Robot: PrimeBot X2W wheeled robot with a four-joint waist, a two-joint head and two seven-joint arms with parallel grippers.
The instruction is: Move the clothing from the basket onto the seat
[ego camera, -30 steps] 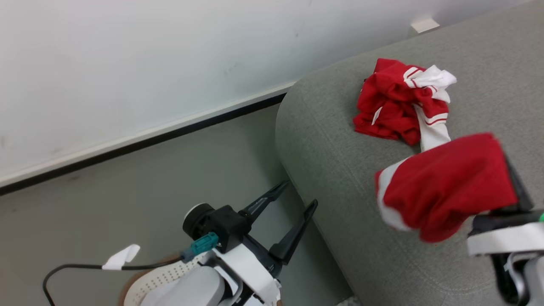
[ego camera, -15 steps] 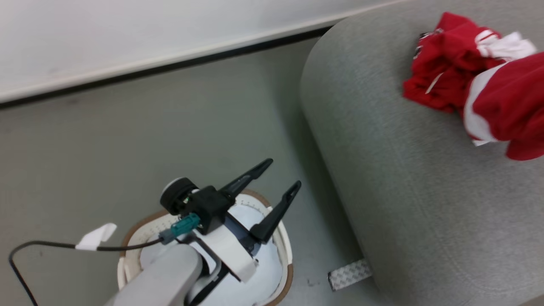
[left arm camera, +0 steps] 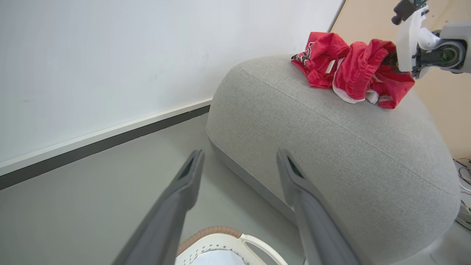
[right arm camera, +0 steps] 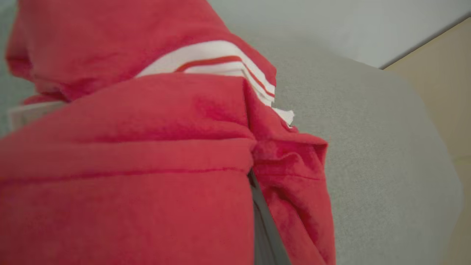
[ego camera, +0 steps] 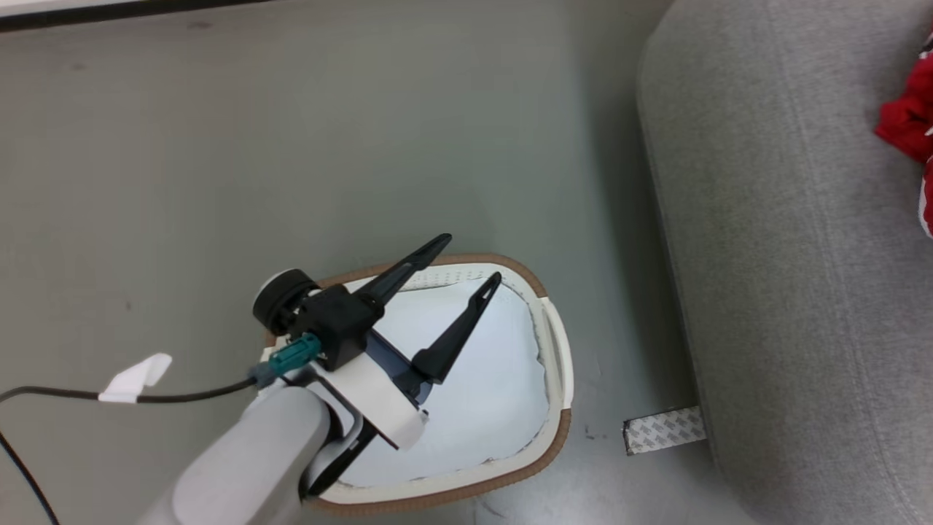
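Head view: the left hand (ego camera: 471,258) hangs spread above the basket (ego camera: 557,430). The clothing (ego camera: 907,127) lies well apart from it on the seat (ego camera: 787,255).
Left wrist view: the right hand (left arm camera: 392,59) pinches the red clothing heaped atop the seat.
Right wrist view: the clothing covers its fingers (right arm camera: 263,228), with 1 grey edge showing.

text: none legible | clothing (left arm camera: 349,73) lettering: too small to read
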